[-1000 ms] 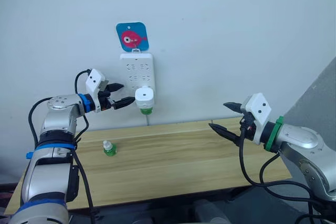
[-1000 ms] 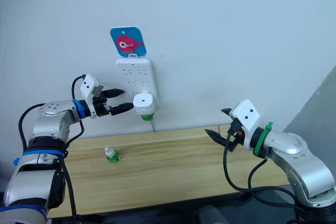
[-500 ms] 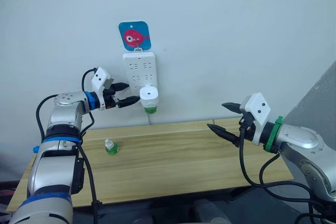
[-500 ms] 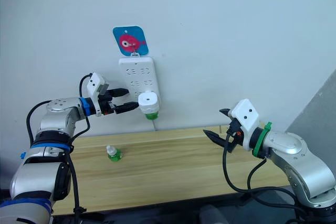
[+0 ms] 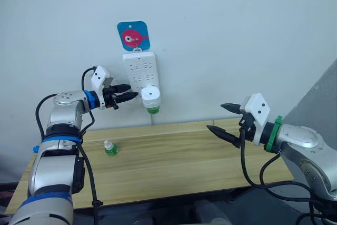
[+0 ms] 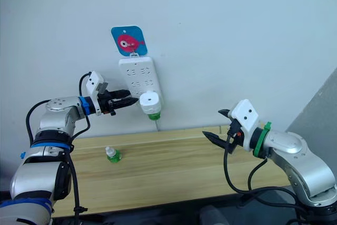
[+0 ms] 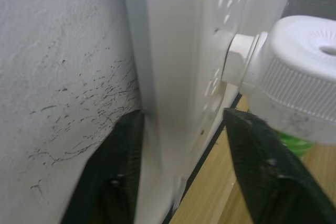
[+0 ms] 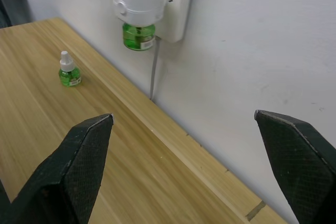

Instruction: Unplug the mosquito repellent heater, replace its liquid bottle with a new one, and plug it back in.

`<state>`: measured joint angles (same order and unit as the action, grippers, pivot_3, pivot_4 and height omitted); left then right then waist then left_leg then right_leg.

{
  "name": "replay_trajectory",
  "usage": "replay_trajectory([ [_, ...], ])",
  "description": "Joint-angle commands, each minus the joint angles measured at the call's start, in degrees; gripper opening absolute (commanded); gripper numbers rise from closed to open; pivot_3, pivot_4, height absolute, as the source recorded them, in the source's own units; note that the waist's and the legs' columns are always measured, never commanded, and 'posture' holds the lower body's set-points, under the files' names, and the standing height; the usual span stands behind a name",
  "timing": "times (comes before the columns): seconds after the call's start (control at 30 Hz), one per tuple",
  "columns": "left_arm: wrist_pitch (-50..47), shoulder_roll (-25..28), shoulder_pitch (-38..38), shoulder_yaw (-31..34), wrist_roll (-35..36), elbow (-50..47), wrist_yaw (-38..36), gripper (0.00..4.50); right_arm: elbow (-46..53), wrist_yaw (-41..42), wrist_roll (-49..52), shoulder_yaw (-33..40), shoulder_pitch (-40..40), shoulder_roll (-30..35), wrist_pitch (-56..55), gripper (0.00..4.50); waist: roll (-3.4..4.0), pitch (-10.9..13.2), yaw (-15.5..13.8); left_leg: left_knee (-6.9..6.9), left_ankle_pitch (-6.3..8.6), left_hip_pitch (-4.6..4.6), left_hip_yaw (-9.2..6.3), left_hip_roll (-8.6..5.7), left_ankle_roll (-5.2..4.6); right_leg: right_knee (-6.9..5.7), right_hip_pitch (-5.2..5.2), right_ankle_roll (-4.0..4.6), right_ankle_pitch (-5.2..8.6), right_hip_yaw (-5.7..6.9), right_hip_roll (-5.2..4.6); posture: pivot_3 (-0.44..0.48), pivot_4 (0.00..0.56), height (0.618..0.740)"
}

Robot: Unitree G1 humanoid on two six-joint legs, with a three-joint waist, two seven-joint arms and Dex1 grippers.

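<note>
The mosquito repellent heater (image 5: 151, 96), white and rounded, is plugged into the lower sockets of a white power strip (image 5: 139, 69) on the wall. A green liquid bottle (image 5: 152, 110) hangs under it. A second small green bottle (image 5: 109, 148) with a white cap stands on the wooden table's left part. My left gripper (image 5: 126, 97) is at the strip's lower left edge, just left of the heater. In the left wrist view its fingers (image 7: 113, 177) sit on either side of the strip's edge (image 7: 178, 103), still closing on it. My right gripper (image 5: 216, 117) hovers open over the table's right end, empty.
A blue square hook with a pink fish (image 5: 133, 36) holds the strip on the white wall. The strip's cable (image 8: 154, 72) runs down behind the table (image 5: 184, 162). A grey panel (image 5: 321, 98) stands at the far right.
My left arm stayed beside the power strip, and its fingers are closing in from wide open onto the strip's edge. The right arm has barely moved.
</note>
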<state>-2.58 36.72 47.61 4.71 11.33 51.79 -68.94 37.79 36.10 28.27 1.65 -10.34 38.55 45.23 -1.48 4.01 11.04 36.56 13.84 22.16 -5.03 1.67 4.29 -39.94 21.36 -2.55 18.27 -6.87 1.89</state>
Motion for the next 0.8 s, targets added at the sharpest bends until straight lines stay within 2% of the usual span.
replay_trajectory([
  [0.03,1.26,-0.11,1.98,0.93,0.93,-1.14,-0.98,1.05,0.63,0.42,0.20,-0.32,-1.69,-0.02,-1.59,4.50,0.00,0.00,-0.01,0.00,0.00,0.00,0.00,0.00,0.00,0.00,0.00,0.00,0.00,0.00,0.00,-0.147,0.031,0.733],
  [0.13,1.21,-0.42,2.09,0.87,0.92,-1.34,-1.13,0.07,0.54,0.25,0.32,-0.72,-2.12,-0.27,-1.64,4.50,0.00,0.00,-0.09,0.01,0.00,0.01,-0.01,0.00,0.00,0.00,0.00,0.00,0.00,0.01,0.00,-0.147,0.031,0.733],
  [0.57,0.01,-0.60,2.00,2.84,3.16,-2.76,-2.53,0.01,1.30,-1.11,0.78,-1.75,-2.65,-2.61,-0.86,4.50,0.01,0.00,0.00,0.16,0.00,0.25,-0.29,-0.01,0.00,-0.01,0.04,0.00,-0.01,0.23,0.00,-0.169,0.023,0.733],
  [0.7,4.18,-0.29,1.50,2.62,1.06,-0.86,1.27,0.80,1.69,-1.40,1.32,-1.58,-3.08,-2.70,-0.38,4.50,0.02,0.00,-0.03,0.20,0.00,0.25,-0.37,-0.01,0.00,-0.03,0.03,0.01,-0.01,0.28,0.00,-0.174,0.027,0.733],
  [0.8,5.09,-0.43,1.47,3.13,1.04,-0.13,2.57,1.69,2.06,-1.66,1.69,-1.69,-3.55,-2.93,0.08,4.50,0.05,0.02,-0.40,0.38,-0.04,0.29,-0.62,-0.04,0.00,-0.07,-0.07,0.00,-0.05,0.48,0.00,-0.181,0.033,0.733],
])
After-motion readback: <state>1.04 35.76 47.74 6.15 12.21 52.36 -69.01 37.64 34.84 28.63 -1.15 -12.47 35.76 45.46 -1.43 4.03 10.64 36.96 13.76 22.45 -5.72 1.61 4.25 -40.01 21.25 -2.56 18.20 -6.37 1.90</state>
